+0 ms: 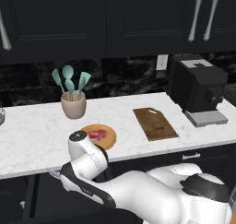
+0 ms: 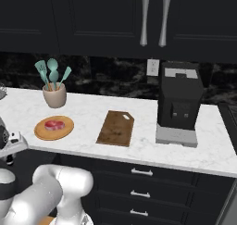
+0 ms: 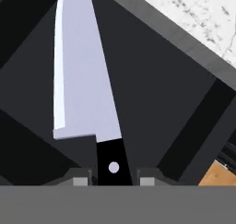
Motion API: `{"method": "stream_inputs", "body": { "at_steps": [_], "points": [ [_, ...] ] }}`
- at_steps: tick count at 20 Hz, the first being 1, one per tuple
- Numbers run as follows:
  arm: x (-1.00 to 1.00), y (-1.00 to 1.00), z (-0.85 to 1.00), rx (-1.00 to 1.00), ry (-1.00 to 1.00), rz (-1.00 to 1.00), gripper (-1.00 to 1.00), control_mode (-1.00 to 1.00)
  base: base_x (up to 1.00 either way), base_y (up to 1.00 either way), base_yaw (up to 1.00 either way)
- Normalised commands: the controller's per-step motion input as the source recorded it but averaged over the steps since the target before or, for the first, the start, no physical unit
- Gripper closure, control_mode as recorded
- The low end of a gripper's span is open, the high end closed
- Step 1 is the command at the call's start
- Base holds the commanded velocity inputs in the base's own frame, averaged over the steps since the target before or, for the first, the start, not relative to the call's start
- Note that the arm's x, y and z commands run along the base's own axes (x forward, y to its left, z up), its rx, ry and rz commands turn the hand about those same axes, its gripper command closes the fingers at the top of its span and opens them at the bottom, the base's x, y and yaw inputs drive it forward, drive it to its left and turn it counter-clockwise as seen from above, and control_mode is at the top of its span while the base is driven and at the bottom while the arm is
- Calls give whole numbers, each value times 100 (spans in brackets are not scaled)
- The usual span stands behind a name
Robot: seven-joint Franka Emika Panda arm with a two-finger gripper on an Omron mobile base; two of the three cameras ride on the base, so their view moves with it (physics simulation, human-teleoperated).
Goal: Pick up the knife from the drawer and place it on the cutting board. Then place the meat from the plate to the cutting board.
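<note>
Silver blade: the knife [image 3: 87, 80] is seen against the dark floor of the drawer [image 3: 152, 103], blade pointing away from the hand.
Tool: the tool [image 3: 113, 179] straddles the black handle, one tip on each side; whether the tips press it cannot be told.
Cutting board [image 1: 155, 123]: bare on the table [image 1: 37, 135], beside the plate, ready for both items.
Meat [image 1: 97, 135]: waits on the plate [image 1: 107, 142], being second in order.
</note>
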Motion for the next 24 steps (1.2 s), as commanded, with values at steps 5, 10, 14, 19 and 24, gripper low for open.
{"method": "stream_inputs", "body": {
  "at_steps": [5, 10, 14, 19, 24],
  "points": [
    [-3, -35, 56, 1, -4, 1, 100, -100, 0, 0, 0],
    [-29, -20, 49, 6, -1, 7, 100, -100, 0, 0, 0],
    [-37, -36, 40, 11, 0, 11, 100, -100, 0, 0, 0],
    [-8, -60, 38, 4, -2, 4, 100, -100, 0, 0, 0],
    [6, -69, 47, 0, -6, 0, 100, -100, 0, 0, 0]
  ]
}}
